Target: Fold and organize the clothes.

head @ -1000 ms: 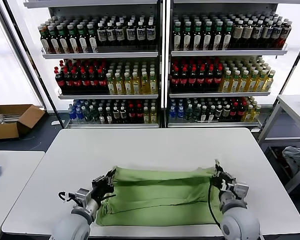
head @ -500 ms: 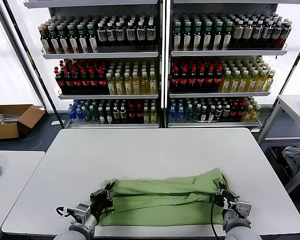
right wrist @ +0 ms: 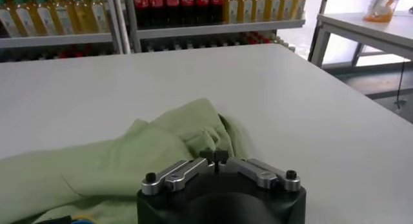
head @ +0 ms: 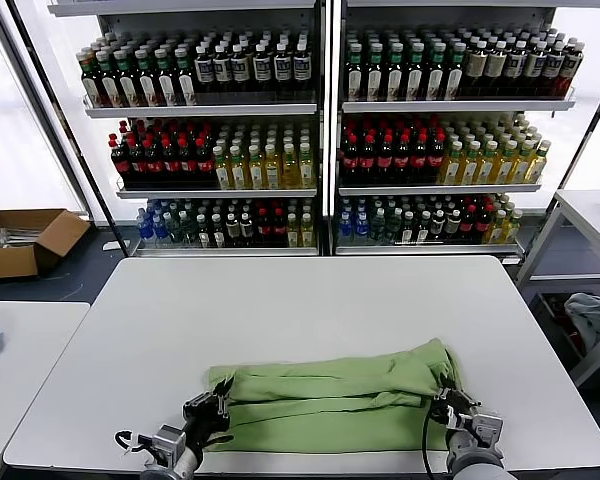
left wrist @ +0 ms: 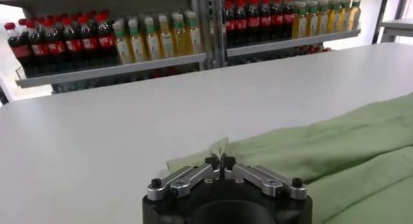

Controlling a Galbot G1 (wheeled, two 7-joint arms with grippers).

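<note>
With the left claw (head: 217,408) and right claw (head: 442,404) each pinched shut on an end of the green shirt (head: 330,395) lying folded along the tabletop's (head: 280,300) near edge, uneven pulling could skew the fold.
</note>
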